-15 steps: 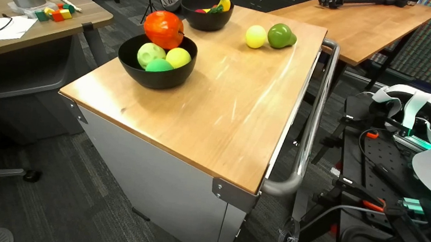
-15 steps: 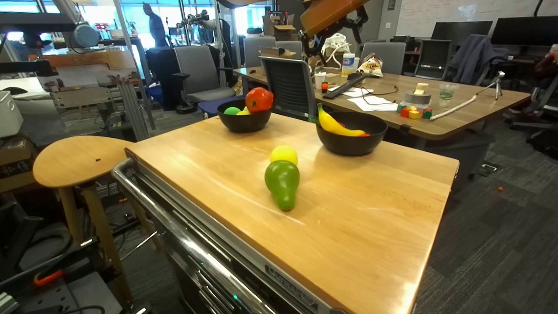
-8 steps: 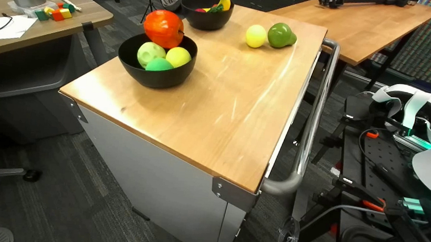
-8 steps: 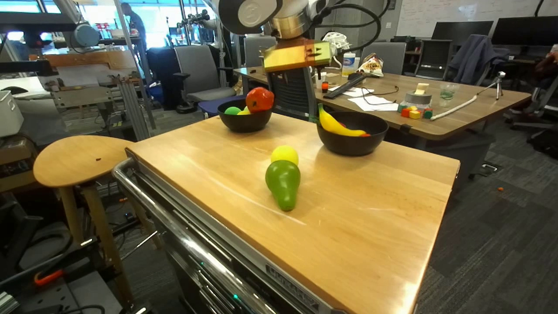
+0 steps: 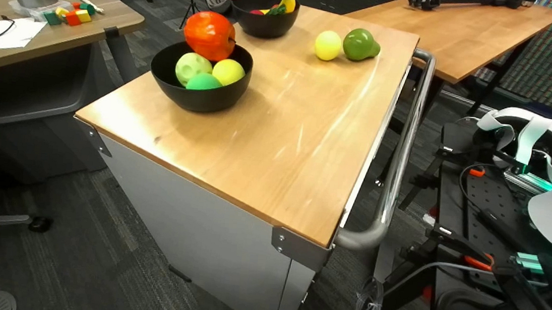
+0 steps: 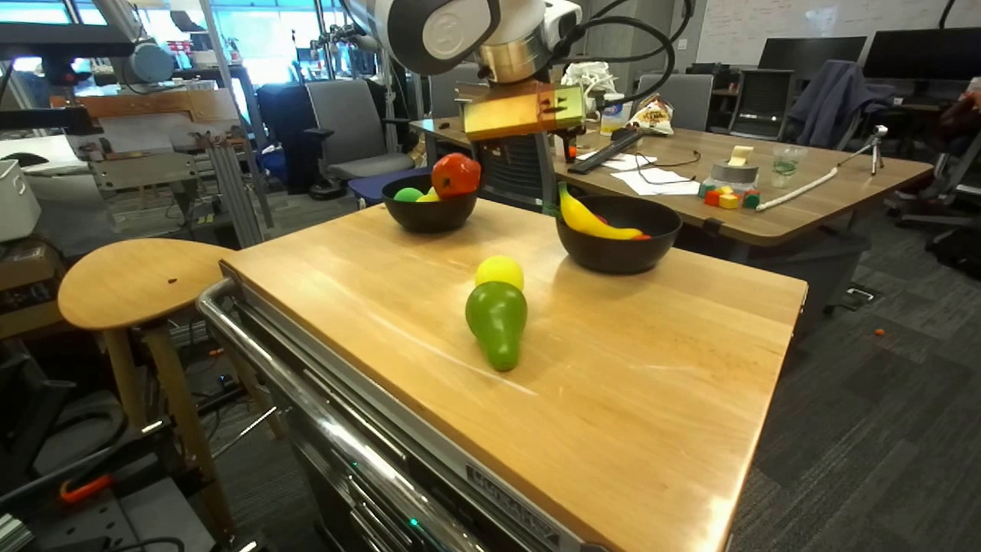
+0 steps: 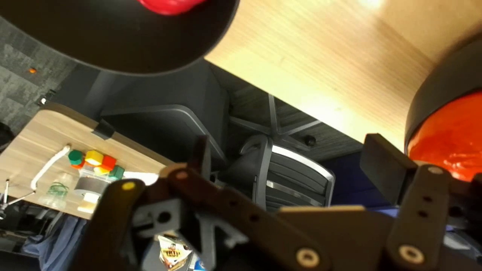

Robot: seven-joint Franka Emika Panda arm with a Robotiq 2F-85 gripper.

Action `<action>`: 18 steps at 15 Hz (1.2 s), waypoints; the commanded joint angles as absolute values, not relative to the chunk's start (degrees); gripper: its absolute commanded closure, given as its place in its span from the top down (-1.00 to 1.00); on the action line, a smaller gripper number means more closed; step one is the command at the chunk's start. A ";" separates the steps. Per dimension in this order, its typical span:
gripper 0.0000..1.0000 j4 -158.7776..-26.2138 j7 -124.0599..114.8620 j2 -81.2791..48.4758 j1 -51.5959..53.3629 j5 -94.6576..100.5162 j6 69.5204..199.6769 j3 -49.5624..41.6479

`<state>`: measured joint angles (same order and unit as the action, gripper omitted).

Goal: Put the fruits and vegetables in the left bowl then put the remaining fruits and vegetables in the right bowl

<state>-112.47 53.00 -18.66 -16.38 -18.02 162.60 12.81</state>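
Note:
A yellow ball-shaped fruit (image 5: 328,45) (image 6: 500,268) and a green pear-shaped fruit (image 5: 359,45) (image 6: 497,318) lie close together on the wooden cart top. A black bowl (image 5: 200,102) (image 6: 429,220) holds a large orange-red fruit (image 5: 210,36) (image 6: 457,175) (image 7: 452,135), with green and yellow round ones. Another black bowl (image 5: 264,28) (image 6: 619,253) (image 7: 124,41) holds a banana (image 6: 588,217) and a red item (image 7: 169,4). My gripper (image 7: 293,162) is open and empty in the wrist view. Its orange body (image 6: 521,112) is above the cart's far edge; its fingertips are hard to make out there.
A metal rail (image 5: 405,152) (image 6: 322,406) runs along one cart edge. A round stool (image 6: 138,284) stands beside the cart. A table with coloured blocks (image 6: 724,199) and a grey chair (image 6: 510,165) stand behind the bowls.
My arm has come down into view, and the gripper has swung from a tilted pose to a lower, less tilted one above the far edge. The fruits and bowls have not moved.

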 commanded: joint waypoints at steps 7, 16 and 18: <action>1.00 -141.68 45.32 6.53 -10.97 -8.70 166.04 7.35; 1.00 -149.07 35.54 7.48 -9.49 3.22 173.85 -2.16; 1.00 -149.63 37.97 9.47 -9.77 1.10 170.21 -1.46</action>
